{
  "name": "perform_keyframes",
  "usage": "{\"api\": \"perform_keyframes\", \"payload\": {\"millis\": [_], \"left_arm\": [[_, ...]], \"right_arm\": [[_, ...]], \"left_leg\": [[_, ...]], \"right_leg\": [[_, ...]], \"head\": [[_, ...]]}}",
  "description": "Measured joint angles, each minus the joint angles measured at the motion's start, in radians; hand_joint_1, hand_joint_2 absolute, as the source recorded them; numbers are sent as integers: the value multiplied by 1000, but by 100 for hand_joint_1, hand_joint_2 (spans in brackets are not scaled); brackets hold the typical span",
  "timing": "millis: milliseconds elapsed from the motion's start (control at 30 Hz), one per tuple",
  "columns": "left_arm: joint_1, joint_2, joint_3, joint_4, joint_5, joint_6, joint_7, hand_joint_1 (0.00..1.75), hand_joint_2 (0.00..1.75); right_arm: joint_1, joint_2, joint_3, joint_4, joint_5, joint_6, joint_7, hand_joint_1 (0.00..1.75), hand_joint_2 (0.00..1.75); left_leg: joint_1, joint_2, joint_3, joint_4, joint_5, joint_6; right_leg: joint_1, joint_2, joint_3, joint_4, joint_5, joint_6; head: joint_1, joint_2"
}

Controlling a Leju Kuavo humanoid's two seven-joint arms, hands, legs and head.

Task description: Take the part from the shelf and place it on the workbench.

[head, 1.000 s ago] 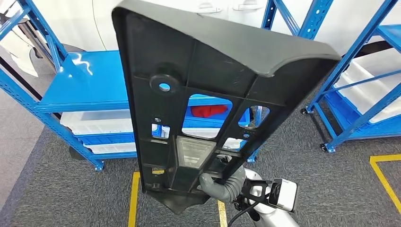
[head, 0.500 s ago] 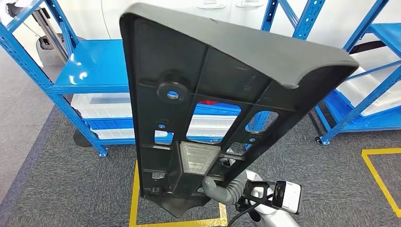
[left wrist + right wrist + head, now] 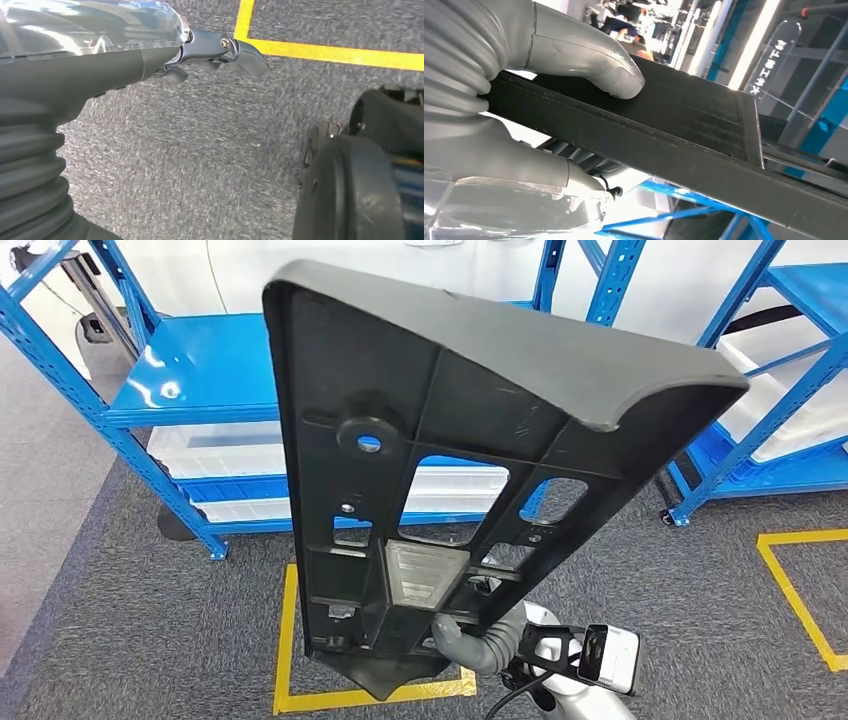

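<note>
Ahead of me in the head view, the part (image 3: 450,440), a long black ribbed panel with cut-outs and a curved lip at its far end, stands almost upright and tilts away from me, held well above the carpet (image 3: 150,640). My right hand (image 3: 470,640) grips its lower end, the grey thumb hooked over the edge near the bottom ribs. Behind the part stand blue shelves (image 3: 200,380) with white bins (image 3: 220,455) on the lower levels, and a second blue rack (image 3: 790,360) stands off to the right. Yellow tape (image 3: 290,640) marks a square on the carpet under the part, with another taped outline (image 3: 800,590) farther right. From my left wrist, the left hand (image 3: 215,52) hangs over grey carpet with nothing in it, its dark fingers (image 3: 245,55) stretched out and slightly bent, close to a yellow line (image 3: 325,50). From my right wrist, the part (image 3: 684,130) runs across as a dark flat bar, pinched between my thumb (image 3: 589,55) on one face and the rest of the hand (image 3: 514,180) on the other, with blue shelf beams (image 3: 674,210) beyond it.
</note>
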Motion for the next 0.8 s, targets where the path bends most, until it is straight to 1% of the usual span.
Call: {"api": "perform_keyframes", "payload": {"millis": [33,67,100,133,167,200,233,267,300,333,367,400,433,467,500,533,567,600,633,667,700,733,767,800], "left_arm": [[1,0,0,0,0,-1,0,0,175],[2,0,-1,0,0,-2,1,0,175],[4,0,-2,0,0,-3,1,0,175],[5,0,-3,0,0,-5,1,0,175],[6,0,-5,0,0,-6,2,0,175],[6,0,-7,0,0,-7,2,0,175],[5,0,-9,0,0,-7,3,0,175],[4,0,-11,0,0,-8,4,0,175],[1,0,-12,0,0,-8,5,0,175],[-1,0,-14,0,0,-9,6,0,175],[-2,1,-15,0,0,-9,8,0,175],[-2,1,-16,0,0,-9,11,0,175],[-2,2,-17,0,0,-10,16,0,175],[-2,3,-18,0,0,-9,22,0,175],[-2,4,-20,0,0,-9,29,0,175],[-3,6,-22,0,0,-9,36,0,175],[-3,8,-25,0,0,-10,45,0,175],[-2,11,-28,0,0,-11,53,0,175],[-1,13,-31,0,0,-13,60,0,175],[1,14,-35,0,0,-15,67,0,175],[2,16,-38,0,0,-18,74,0,175],[3,18,-41,0,0,-21,81,0,175],[3,18,-44,0,0,-23,87,0,175],[2,19,-46,0,0,-25,91,0,175]], "right_arm": [[1,0,0,0,0,0,0,175,175],[3,0,0,0,2,0,0,175,175],[4,0,0,0,5,0,0,175,175],[5,-1,0,0,10,0,0,175,175],[6,-1,0,0,18,1,0,175,175],[6,-1,0,0,28,1,0,175,175],[5,-1,0,0,39,0,0,175,175],[4,-1,0,0,52,0,0,175,175],[4,-1,0,0,63,0,0,175,175],[3,-1,0,-2,74,0,-1,175,175],[2,-1,0,-4,83,1,-1,175,175],[0,-1,0,-8,90,1,-1,175,175],[-1,-1,0,-11,96,2,-1,175,175],[-4,-1,0,-14,101,3,-1,175,175],[-6,-1,0,-17,105,4,-1,175,175],[-7,-2,0,-18,109,5,-1,175,175],[-8,-2,0,-19,112,6,-1,175,175],[-7,-3,0,-19,115,6,-1,175,175],[-7,-4,1,-19,119,6,-1,175,175],[-7,-4,1,-19,122,6,-1,175,175],[-7,-5,1,-19,125,6,-1,175,175],[-7,-5,2,-19,126,7,-1,175,175],[-8,-5,2,-19,127,8,-1,175,175],[-7,-6,2,-19,128,9,-1,175,175]], "left_leg": [[1,-1,-27,68,-40,-5],[4,-1,-55,139,-74,-9],[6,-1,-75,193,-93,-13],[7,-1,-84,222,-99,-16],[9,0,-77,218,-88,-17],[11,1,-55,181,-65,-18],[12,7,-19,119,-34,-18],[12,21,23,44,-10,-18],[8,33,57,-17,9,-12],[5,43,77,-57,16,-5],[0,46,82,-72,14,3],[-2,39,78,-73,16,11],[0,31,75,-77,18,18],[2,22,73,-79,20,24],[4,15,72,-82,24,30],[6,7,70,-85,27,36],[5,0,66,-85,30,39],[4,-8,63,-84,31,42],[2,-18,60,-84,33,43],[0,-29,59,-83,34,43],[-1,-40,59,-82,34,43],[-3,-52,60,-81,34,43],[-3,-63,61,-80,34,42],[-4,-73,59,-78,35,39]], "right_leg": [[0,0,-5,0,4,-3],[1,0,-11,1,6,-4],[1,-2,-15,3,8,-3],[1,-4,-19,5,9,-3],[0,-6,-21,8,10,-2],[0,-10,-22,10,9,-1],[0,-13,-22,14,7,1],[1,-18,-23,18,5,4],[3,-23,-23,21,3,9],[5,-30,-24,25,0,14],[7,-37,-25,27,-1,19],[8,-44,-25,28,-1,24],[8,-51,-26,29,-3,29],[7,-48,-29,37,-11,35],[5,-40,-38,59,-28,40],[4,-28,-59,104,-57,44],[2,-14,-89,169,-92,47],[2,-8,-125,241,-123,49],[2,-5,-154,300,-142,49],[2,-4,-167,324,-139,48],[2,-2,-161,309,-116,45],[3,5,-134,251,-76,40],[4,24,-102,177,-37,33],[3,50,-74,113,-8,25]], "head": [[0,0],[0,0],[0,0],[0,0],[0,0],[0,0],[0,0],[0,0],[0,0],[0,0],[0,0],[0,0],[0,0],[0,0],[0,0],[0,0],[0,0],[0,0],[0,0],[0,0],[0,0],[0,0],[0,0],[0,0]]}}
